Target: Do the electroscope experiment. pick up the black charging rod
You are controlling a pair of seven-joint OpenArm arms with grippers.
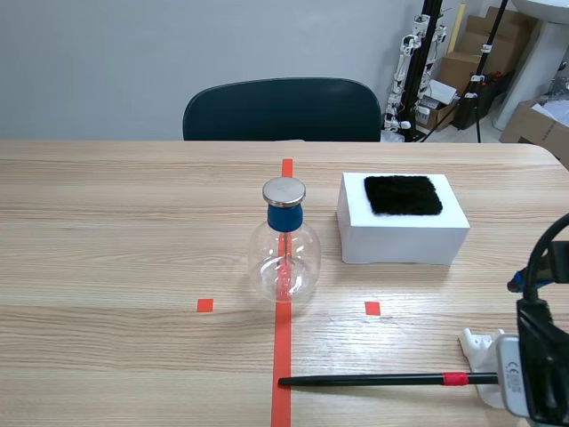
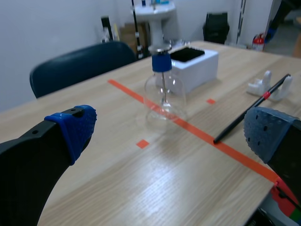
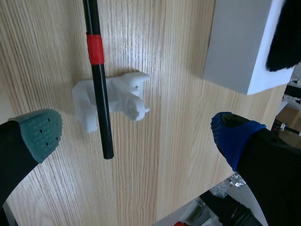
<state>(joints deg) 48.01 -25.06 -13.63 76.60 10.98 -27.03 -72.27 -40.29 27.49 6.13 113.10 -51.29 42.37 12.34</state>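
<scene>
Black charging rod (image 3: 99, 113) lies on white holder (image 3: 127, 94), near right of table (image 1: 133, 222), under the right pincer (image 3: 136, 134), which is spread and ungripped. Left pincer (image 2: 171, 134) likewise spread, holding nothing.

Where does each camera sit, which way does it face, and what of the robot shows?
Scene view: between the arms, facing across the table to a chair; flask, box, rod ahead; only the right arm shows.
Left wrist view: behind the open left gripper, facing the flask.
Right wrist view: behind the open right gripper, looking down on the rod on its white stand.
All three share rod and box.
</scene>
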